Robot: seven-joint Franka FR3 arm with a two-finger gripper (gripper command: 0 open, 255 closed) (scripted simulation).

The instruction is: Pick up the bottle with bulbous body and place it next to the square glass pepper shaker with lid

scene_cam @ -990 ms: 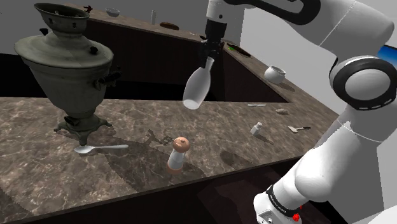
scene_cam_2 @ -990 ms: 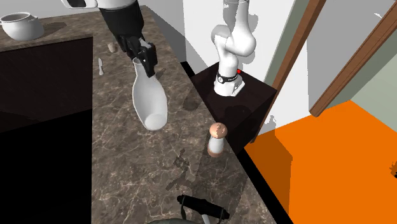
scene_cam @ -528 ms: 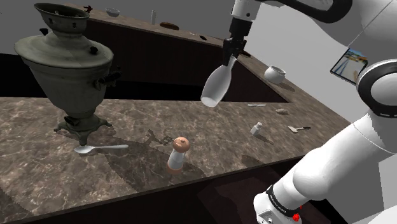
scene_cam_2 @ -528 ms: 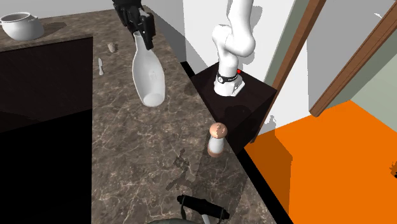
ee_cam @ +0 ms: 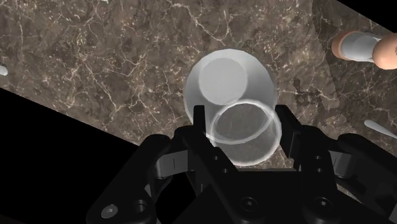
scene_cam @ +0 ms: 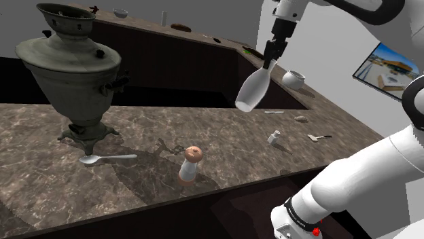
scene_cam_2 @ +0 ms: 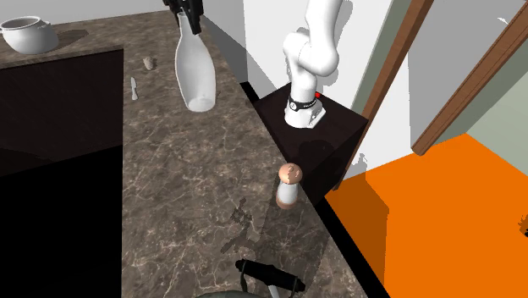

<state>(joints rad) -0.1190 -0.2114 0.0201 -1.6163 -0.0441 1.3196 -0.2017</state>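
1. The pick-up is judged to be done. The white bottle [scene_cam: 251,92] is clamped at its neck by the black gripper [scene_cam: 271,60] and is held in the air, well clear of the marble counter [scene_cam: 136,183].
2. In the wrist view the rim of the neck is seen clasped between the two fingers [ee_cam: 200,121]. The round body hangs beyond them, above the counter.
3. In the shoulder view the bottle is seen tilted, its base pointing toward about 7 o'clock from the gripper.
4. The shaker [scene_cam: 191,163], small and whitish, is seen upright on the counter in the shoulder view, to the right of a pale object with a brown top. The bottle is at about 11 o'clock from it in the shoulder view. In that view it is apart from the shaker.
5. The placing is therefore judged not yet begun. The bottle has to be carried across to the shaker, lowered, stood on its base just beside it and let go.
6. In the shoulder view a spoon [scene_cam: 107,158] lies at about 9 o'clock from the shaker, and an urn [scene_cam: 75,75] stands at about 10 o'clock. The counter close by toward 9 o'clock looks bare, so that side is judged the easier spot.
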